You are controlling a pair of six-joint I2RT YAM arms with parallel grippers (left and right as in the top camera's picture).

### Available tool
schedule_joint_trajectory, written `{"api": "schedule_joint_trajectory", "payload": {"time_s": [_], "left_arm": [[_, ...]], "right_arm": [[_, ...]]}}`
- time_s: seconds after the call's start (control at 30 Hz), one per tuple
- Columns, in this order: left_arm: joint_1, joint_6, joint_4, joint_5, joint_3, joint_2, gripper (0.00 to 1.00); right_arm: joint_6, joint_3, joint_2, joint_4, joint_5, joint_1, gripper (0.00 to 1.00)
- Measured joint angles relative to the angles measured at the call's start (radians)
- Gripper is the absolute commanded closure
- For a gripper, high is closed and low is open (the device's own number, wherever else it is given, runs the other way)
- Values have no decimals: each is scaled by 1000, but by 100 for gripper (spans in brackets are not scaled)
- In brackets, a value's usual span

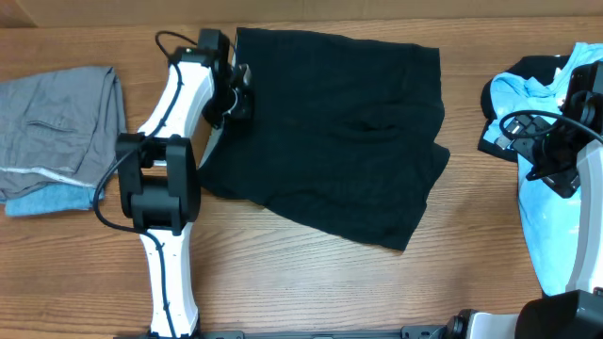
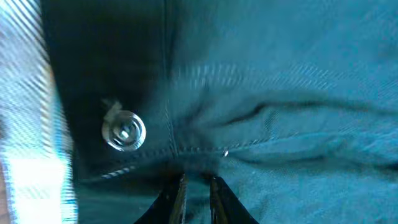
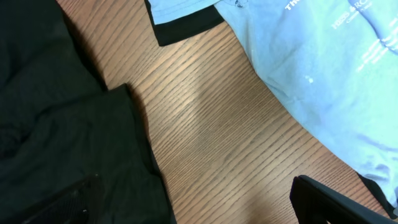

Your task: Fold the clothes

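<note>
Black shorts [image 1: 330, 132] pinched in nearly closed left hand [image 2: 198, 182]

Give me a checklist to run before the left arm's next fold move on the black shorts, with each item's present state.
1. Left gripper at the waistband of the black shorts, beside the button: ok.
2. Fabric pinched between its fingers: cannot tell; they sit close together at a seam.
3. Shorts spread out, apart from other garments: ok.
4. Right gripper off the shorts, over by the light blue T-shirt: ok.
5. Right gripper open or shut: open.
6. Grey pile lies apart, at the left: ok.
</note>
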Motion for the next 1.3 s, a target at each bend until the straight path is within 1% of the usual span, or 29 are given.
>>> {"api": "schedule_joint_trajectory", "payload": {"time_s": [0.07,0.1,0.13,0.2,0.3,0.33,0.37,0.4,0.43,0.5,0.63,0.7,0.73,0.77,0.8,0.87,0.9,0.97,1.03,1.1,1.17,1.2,1.23,1.27,1.3], "left_arm": [[0,0,23,6,-38,0,90],[0,1,23,8,-56,0,94],[0,1,19,18,-60,0,96],[1,1,-6,44,-54,0,95],[0,2,-119,113,26,0,83],[0,3,-158,133,82,0,76],[0,2,-188,149,154,-6,50],[0,2,-215,155,208,-16,0],[0,3,-255,155,272,-31,0],[0,2,-286,146,356,-101,0],[1,0,-288,100,411,-256,0],[1,0,-288,92,418,-286,0],[0,0,-289,86,423,-296,0],[1,0,-292,78,422,-290,0],[1,0,-293,75,421,-284,0],[1,0,-295,68,416,-278,0],[1,0,-295,67,415,-277,0],[1,0,-295,63,415,-277,0],[1,0,-295,63,415,-277,0],[1,0,-296,63,415,-277,0],[1,0,-295,61,415,-277,0],[1,0,-296,60,415,-277,0],[1,0,-295,60,415,-277,0],[1,0,-295,60,415,-277,0],[1,0,-295,60,415,-277,0]], "right_arm": [[0,0,0,-1,0,0,0],[0,0,0,0,0,0,0],[0,0,0,0,0,0,0],[0,0,0,0,0,0,0],[0,0,0,0,0,0,0],[0,0,0,1,0,0,0],[0,0,1,0,0,0,0],[0,0,1,-1,0,0,0],[0,0,1,0,0,0,0],[0,0,1,-1,0,0,0],[3,0,1,20,-9,0,0],[12,0,1,49,-107,-4,0],[19,0,1,39,-195,-4,29],[22,0,1,-16,-245,-4,59],[25,0,1,-33,-286,-4,80],[10,-5,1,-101,-344,5,89],[7,-16,1,-133,-356,13,96],[8,-63,1,-176,-365,35,96],[5,-141,1,-174,-386,56,96],[0,-261,3,-115,-415,89,96],[-6,-383,3,-8,-449,125,96],[-8,-448,7,41,-472,145,89],[-10,-501,10,84,-493,162,71],[-14,-549,10,132,-513,174,60],[-12,-583,11,169,-535,182,47]]}}
